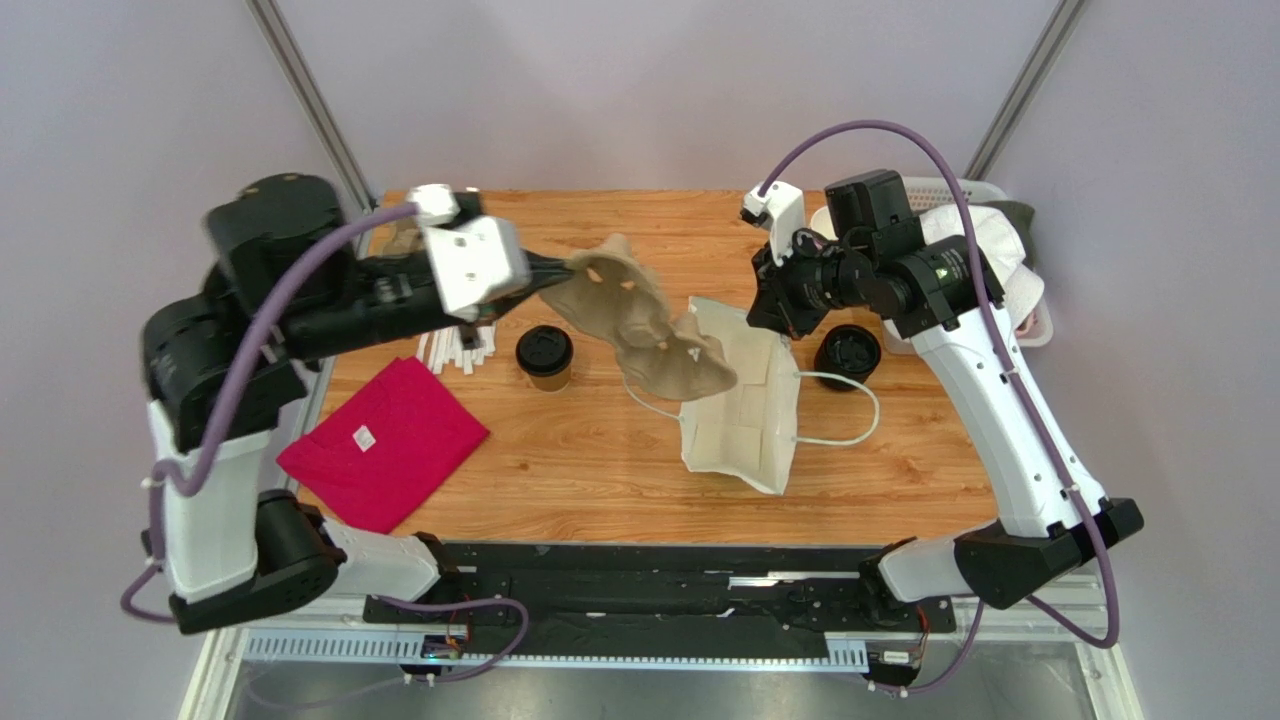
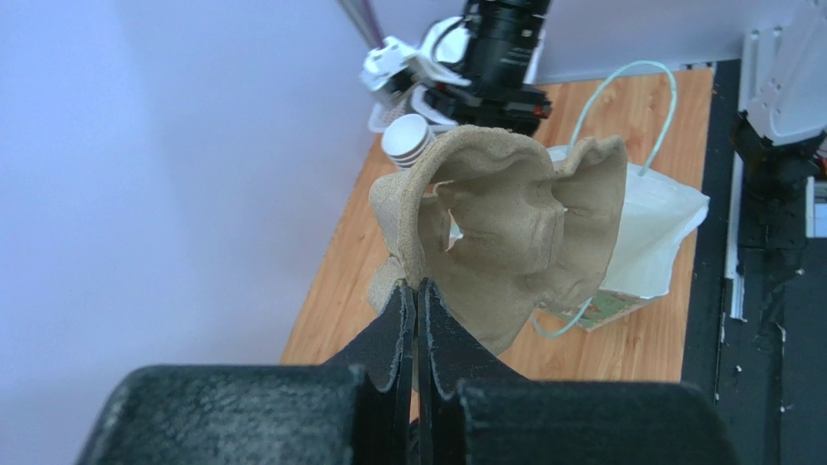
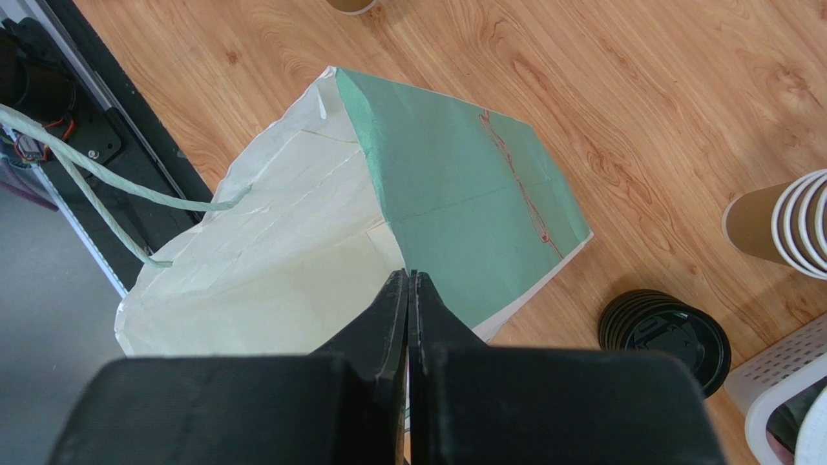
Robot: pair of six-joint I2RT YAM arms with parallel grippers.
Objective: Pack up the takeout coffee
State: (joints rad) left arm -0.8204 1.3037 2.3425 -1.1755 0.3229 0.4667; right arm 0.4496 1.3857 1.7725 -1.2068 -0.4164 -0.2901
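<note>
Clamping the carrier [image 1: 639, 323] at centre frame, left pincer [image 1: 562, 270] is aiming it at the bag [image 1: 744, 428]; right pincer [image 3: 409, 281], closed on the rim, is propping it open.

Worktop [image 1: 601, 488] left: pink cloth [image 1: 383, 440], white sticks [image 1: 455, 351] are lying.
Centre: takeout coffee [image 1: 544, 356] is standing.
Right: paper bag [image 1: 736, 428] is resting near black lids [image 1: 849, 354].

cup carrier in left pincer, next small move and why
Probably slide the pulp cup carrier into the mouth of the paper bag: the left pincer is shut on its edge, holding it up beside the bag, and the right pincer pinches the bag's rim. The lidded coffee cup stands outside.
</note>
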